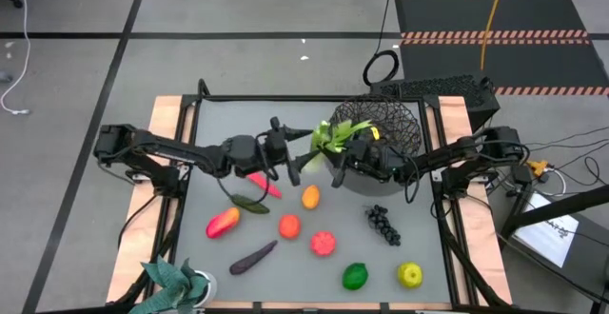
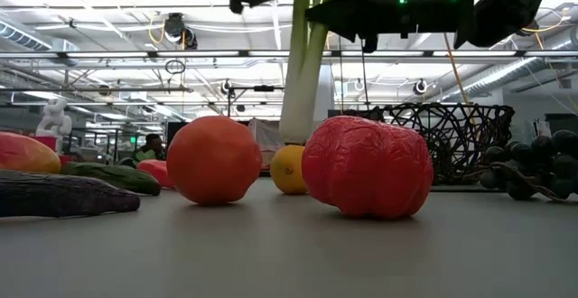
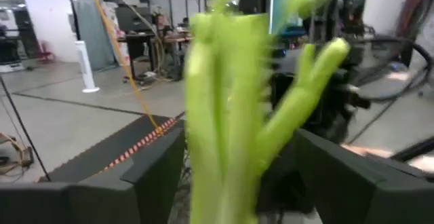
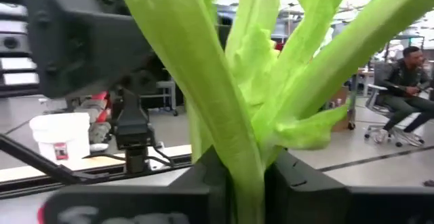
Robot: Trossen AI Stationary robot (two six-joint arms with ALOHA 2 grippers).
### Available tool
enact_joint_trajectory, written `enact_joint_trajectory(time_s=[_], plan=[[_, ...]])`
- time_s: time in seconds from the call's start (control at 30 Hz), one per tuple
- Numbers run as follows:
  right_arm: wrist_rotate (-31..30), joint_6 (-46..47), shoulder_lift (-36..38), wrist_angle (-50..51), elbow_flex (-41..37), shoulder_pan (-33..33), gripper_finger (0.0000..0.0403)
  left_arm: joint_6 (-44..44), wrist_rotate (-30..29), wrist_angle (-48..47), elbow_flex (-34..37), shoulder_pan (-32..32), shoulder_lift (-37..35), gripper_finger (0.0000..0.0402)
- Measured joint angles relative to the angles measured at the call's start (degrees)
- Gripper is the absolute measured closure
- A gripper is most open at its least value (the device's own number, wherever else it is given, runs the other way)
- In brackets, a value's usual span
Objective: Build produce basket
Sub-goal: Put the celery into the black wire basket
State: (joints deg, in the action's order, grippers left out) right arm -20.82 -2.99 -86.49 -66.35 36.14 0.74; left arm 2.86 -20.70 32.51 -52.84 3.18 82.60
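Mid-air handover of a leek (image 1: 324, 139) above the bench (image 1: 428, 276), near its far side. The right end effector (image 1: 350, 158) has its fingers closed tight on the leek's stalk; the right wrist view shows the stalk pinched between its two dark fingers w/ green leaves fanning away from them. The left end effector (image 1: 288, 154) sits just beside the leek on its other side, fingers spread apart, holding nothing as far as I can tell. The leek's long axis runs roughly up and down w/ a tilt, pale end hanging toward the bench in the low view. The basket (image 1: 390, 124) lies immediately behind the right end effector, toward the far right corner, so the right arm is much the nearer. The other produce (image 1: 323, 244) is scattered across the bench nearer the front, not yet in the basket.
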Motion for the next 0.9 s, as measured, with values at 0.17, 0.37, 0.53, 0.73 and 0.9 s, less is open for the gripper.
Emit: enact_joint_trajectory(time_s=[0.17,0.37,0.53,0.73,0.9], plan=[[-0.11,-1.97,3.32,1.47,-0.02,-0.03,0.0376,0.95,-0.67,-12.14,-0.03,1.08,-7.16,0.0104],[-0.4,-2.86,11.55,7.07,-0.02,-0.39,0.0361,0.8,-2.11,-23.99,-0.03,1.09,-13.98,0.0103],[-0.6,-4.05,20.14,10.33,-0.02,-3.19,0.0368,-1.07,-2.33,-28.47,-0.03,1.07,-16.15,0.0103],[-8.72,-7.1,29.31,25.04,0.0,-8.87,0.0367,-2.05,-2.33,-28.93,0.0,1.09,-15.81,0.0103],[-12.4,-4.19,31.95,39.02,0.0,-14.74,0.0367,-2.07,-2.33,-28.9,0.02,1.09,-15.64,0.0103]])
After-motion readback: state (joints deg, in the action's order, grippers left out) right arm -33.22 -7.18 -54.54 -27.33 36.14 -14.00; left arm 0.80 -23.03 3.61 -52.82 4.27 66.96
